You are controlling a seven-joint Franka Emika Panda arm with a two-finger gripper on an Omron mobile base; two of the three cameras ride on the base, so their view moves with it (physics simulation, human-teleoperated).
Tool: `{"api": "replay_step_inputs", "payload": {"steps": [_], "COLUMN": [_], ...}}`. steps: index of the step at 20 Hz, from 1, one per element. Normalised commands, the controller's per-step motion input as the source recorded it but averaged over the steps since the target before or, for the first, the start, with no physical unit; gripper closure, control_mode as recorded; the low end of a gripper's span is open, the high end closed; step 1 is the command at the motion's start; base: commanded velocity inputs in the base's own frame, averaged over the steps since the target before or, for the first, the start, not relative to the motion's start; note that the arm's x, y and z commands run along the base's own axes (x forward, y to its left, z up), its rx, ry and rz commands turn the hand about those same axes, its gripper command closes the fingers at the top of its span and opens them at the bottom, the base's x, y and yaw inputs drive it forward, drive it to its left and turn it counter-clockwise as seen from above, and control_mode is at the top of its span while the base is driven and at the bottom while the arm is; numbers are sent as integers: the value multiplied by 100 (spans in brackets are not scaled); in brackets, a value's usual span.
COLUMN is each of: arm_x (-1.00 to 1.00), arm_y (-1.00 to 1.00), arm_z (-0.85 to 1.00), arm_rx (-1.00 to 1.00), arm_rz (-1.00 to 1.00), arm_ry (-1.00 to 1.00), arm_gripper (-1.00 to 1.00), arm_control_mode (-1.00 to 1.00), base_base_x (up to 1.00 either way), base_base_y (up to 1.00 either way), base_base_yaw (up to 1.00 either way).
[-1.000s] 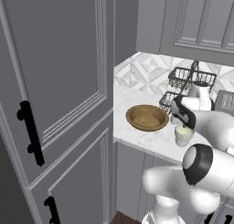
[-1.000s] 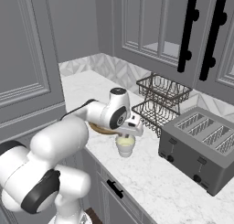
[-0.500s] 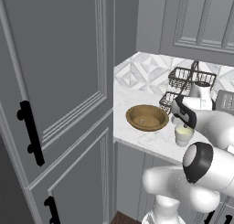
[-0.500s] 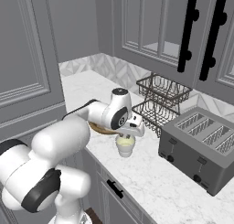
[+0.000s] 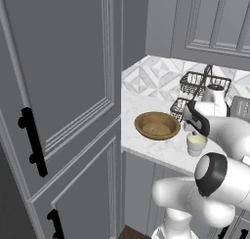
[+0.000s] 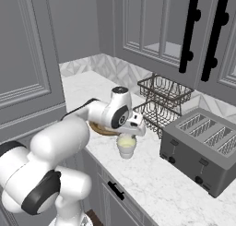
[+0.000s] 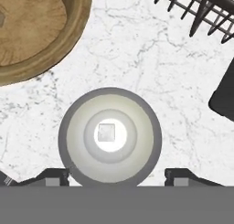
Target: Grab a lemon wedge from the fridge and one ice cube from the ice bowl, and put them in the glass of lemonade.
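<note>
Low centre of the hand view sits the glass [image 7: 109, 137], a round pale cup seen straight down, upright on white veined marble counter [image 7: 137, 49], its bottom rim hidden by the grey gripper body. Pale yellow-green liquid fills it, and dead centre lies a small square, whitish and see-through, the ice cube [image 7: 106, 131]. No long axis to speak of there, it looks square from above. The gripper [image 7: 116, 175] hangs right over the cup, its dark finger tips [image 7: 55, 176] standing wide apart at either side of the rim, clamped on nothing. Up at the upper left curves the bowl [image 7: 68, 40], brown wood with fine grain, shallow, mostly cut off by the edge. Upper right shows a dark wire basket [image 7: 201, 8], and a black slab enters from the right edge, hard to identify here. From the right base view the glass [image 6: 126, 146] stands between the bowl [image 6: 99, 128], largely hidden by the arm, and a grey slotted toaster [image 6: 205, 149].
</note>
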Motion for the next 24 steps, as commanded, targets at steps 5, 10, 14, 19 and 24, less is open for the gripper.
{"api": "replay_step_inputs", "payload": {"steps": [5, 10, 14, 19, 24], "arm_x": [-16, -89, -100, -95, -90], "arm_y": [1, 31, 76, 99, 54], "arm_z": [29, 43, 25, 0, 27], "arm_rx": [-1, 0, 0, 0, 0], "arm_rz": [0, 0, 0, 0, 0], "arm_ry": [0, -7, -8, -1, -7], "arm_gripper": [-100, -100, -100, -100, -100], "arm_control_mode": [-100, -100, -100, -100, -100], "base_base_x": [0, 0, 0, 0, 0], "base_base_y": [0, 0, 0, 0, 0], "base_base_yaw": [0, 0, 0, 0, 0]}}
